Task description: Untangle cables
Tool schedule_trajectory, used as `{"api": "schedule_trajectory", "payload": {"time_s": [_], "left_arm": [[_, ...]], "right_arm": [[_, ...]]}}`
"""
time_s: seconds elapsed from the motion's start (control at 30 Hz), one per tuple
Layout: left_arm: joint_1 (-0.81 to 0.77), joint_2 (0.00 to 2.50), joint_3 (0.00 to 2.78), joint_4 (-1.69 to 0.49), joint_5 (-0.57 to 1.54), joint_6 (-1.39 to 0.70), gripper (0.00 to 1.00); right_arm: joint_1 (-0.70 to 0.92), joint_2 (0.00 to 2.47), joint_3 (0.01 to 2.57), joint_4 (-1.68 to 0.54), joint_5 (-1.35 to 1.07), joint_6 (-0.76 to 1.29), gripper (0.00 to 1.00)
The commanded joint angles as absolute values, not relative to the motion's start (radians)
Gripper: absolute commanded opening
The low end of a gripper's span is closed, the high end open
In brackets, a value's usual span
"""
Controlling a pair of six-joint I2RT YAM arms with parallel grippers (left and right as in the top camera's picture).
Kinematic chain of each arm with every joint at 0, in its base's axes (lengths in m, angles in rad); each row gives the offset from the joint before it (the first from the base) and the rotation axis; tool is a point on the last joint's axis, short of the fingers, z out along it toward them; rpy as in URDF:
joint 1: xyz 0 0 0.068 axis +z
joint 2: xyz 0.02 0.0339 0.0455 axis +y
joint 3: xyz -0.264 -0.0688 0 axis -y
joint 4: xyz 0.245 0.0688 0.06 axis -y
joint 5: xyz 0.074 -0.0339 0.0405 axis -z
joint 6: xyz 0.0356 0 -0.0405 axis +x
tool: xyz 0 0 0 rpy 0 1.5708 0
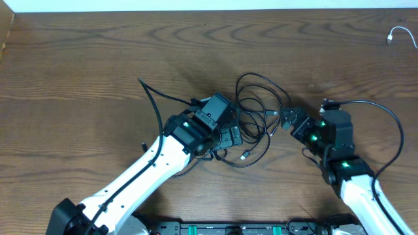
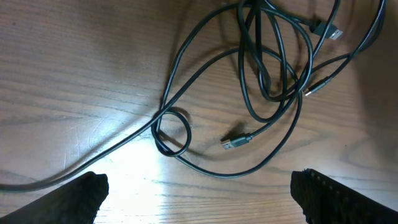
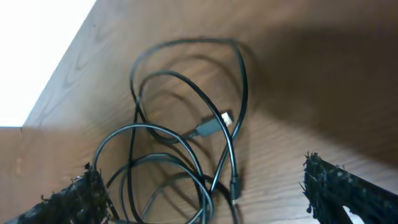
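At desk (image 1: 78, 59) centre, black cables (image 1: 256, 116) are being seen in one overlapping heap of loops, between the two arms. Left fingers (image 2: 81, 194) are being held spread wide with nothing between them. They are being poised at the heap's edge, where one strand is crossing itself in a small tight loop (image 2: 171, 132) beside a free plug (image 2: 235, 142). Right fingers (image 3: 345, 190) are also being held apart and empty, aimed at the coils from the other side; another plug (image 3: 211, 126) is showing among them. White cable (image 1: 400, 34) is being kept well apart at the far right corner.

Progress is being judged as partial. White cord looks separated; black cords are not yet pulled free of one another, and strands are crossing at several places. How many black cords are involved cannot be told. Drawing them apart and laying each out singly is being left to do.
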State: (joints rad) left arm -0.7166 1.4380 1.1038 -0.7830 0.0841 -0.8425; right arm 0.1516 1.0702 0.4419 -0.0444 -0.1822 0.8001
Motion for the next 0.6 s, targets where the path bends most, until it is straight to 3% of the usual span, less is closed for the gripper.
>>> {"api": "schedule_trajectory", "payload": {"time_s": [0.0, 0.07, 0.23, 0.5, 0.57], "left_arm": [[-0.719, 1.442, 1.116, -0.78, 0.074, -0.859, 0.97], [-0.72, 1.442, 1.116, -0.765, 0.074, -0.859, 0.88], [-0.722, 1.451, 1.116, -0.746, 0.104, -0.859, 0.77], [-0.745, 1.54, 1.116, -0.654, 0.104, -0.863, 0.75], [-0.747, 1.578, 1.116, -0.614, 0.104, -0.863, 0.64]], "right_arm": [[0.122, 0.952, 0.446, -0.09, -0.167, 0.619, 0.99], [0.112, 0.879, 0.446, -0.155, -0.167, 0.621, 0.99], [0.112, 0.714, 0.446, -0.388, -0.163, 0.635, 0.99], [0.112, 0.633, 0.445, -0.628, -0.164, 0.764, 0.99], [0.112, 0.634, 0.445, -0.649, -0.172, 0.763, 0.99]]}}
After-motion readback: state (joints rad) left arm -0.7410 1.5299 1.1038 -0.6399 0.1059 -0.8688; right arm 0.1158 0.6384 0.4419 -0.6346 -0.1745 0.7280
